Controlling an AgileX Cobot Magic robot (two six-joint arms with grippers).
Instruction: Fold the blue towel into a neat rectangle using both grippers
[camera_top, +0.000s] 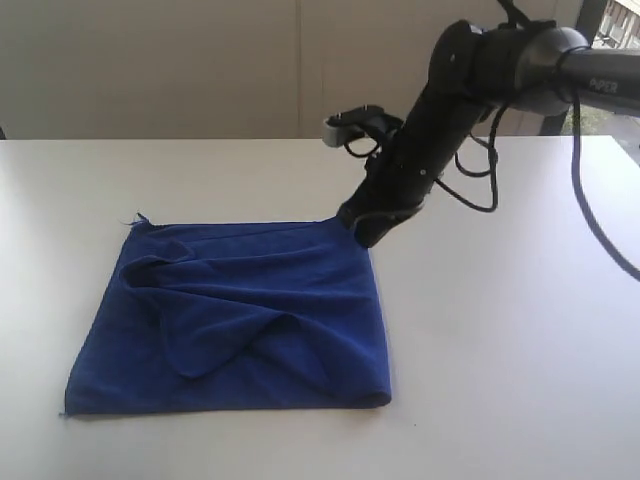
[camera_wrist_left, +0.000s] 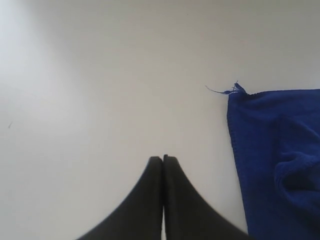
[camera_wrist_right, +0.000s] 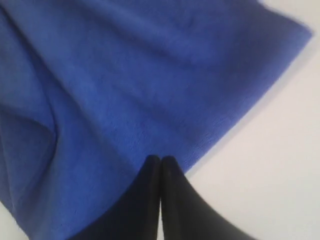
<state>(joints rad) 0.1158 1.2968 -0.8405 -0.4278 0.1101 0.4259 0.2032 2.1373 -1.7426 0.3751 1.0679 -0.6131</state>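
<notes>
Blue towel lies rumpled, roughly square, on the table — the right gripper is pinched shut above its right edge. The left gripper, pressed together and empty, hangs over bare table just beside the frayed far left corner — likely its next grab.

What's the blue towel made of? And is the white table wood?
The blue towel looks like soft, fuzzy cloth, maybe microfibre: it wrinkles into folds and a loose thread sticks out at one corner. The table is smooth, white, faintly shiny, probably laminate or painted board; no wood grain shows.
</notes>
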